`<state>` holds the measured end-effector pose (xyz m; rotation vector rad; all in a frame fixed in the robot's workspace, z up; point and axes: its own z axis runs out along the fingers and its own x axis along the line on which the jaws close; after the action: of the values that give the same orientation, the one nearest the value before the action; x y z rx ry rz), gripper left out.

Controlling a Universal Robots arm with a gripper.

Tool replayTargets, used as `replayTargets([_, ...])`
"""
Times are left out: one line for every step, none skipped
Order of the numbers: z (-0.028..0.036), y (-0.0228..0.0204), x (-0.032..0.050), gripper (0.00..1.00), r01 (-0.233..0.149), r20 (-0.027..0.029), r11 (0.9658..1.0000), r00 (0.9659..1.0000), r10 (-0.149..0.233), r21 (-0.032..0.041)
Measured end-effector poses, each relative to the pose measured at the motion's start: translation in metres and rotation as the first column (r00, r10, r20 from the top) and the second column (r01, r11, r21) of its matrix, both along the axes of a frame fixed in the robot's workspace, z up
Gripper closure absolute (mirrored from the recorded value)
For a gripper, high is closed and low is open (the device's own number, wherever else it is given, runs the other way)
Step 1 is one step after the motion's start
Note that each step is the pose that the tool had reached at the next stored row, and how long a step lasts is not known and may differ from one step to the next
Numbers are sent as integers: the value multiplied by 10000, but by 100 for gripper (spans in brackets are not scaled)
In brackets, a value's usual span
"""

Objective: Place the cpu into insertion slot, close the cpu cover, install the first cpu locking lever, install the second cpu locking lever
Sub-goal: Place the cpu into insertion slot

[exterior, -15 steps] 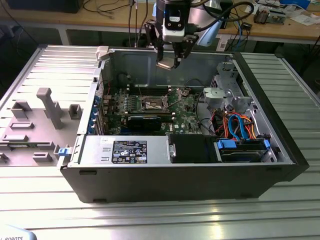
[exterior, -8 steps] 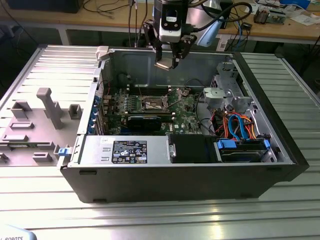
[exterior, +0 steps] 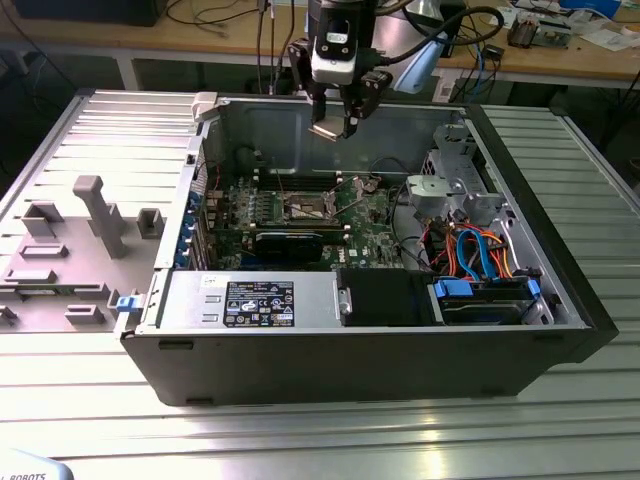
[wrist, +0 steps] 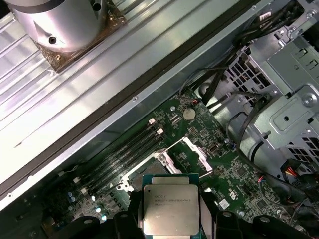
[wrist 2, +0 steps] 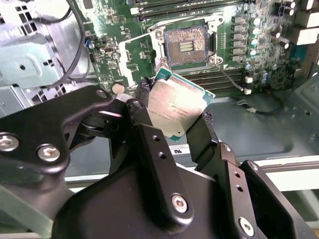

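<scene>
My gripper hangs above the open computer case, shut on the cpu, a small square chip with a silver-tan top. In both wrist views the cpu is pinched by its edges between the black fingers. The insertion slot lies bare on the green board, some way below the chip. The cpu cover, a thin silvery frame, stands swung open at one side of the slot.
A long black card lies in front of the slot, and memory slots run beside it. A metal drive cage with blue and orange cables fills the exterior view's right. The case walls surround the board. A grey fixture stands outside at the exterior view's left.
</scene>
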<state>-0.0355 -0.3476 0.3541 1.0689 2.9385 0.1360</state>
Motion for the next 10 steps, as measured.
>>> replayTargets([-2,0,0,46,197,1,9998,9998,-197,1])
replayTargets([-3,0,0,46,332,0,9995,9995,-332,1])
replayTargets([-4,0,0,46,570,0,9984,9984,-570,1])
replayTargets([-5,0,0,46,726,0,9974,9974,-726,0])
replayTargets([-6,0,0,46,914,0,9958,9958,-914,0])
replayTargets([-8,0,0,46,1089,0,9940,9940,-1089,0])
replayTargets([-9,0,0,46,1235,1,9923,9923,-1235,1])
replayTargets([-11,0,0,46,1431,0,9897,9897,-1431,1])
replayTargets([-12,0,0,46,1549,0,9879,9879,-1549,0])
replayTargets([-12,0,0,46,1654,0,9862,9862,-1654,0])
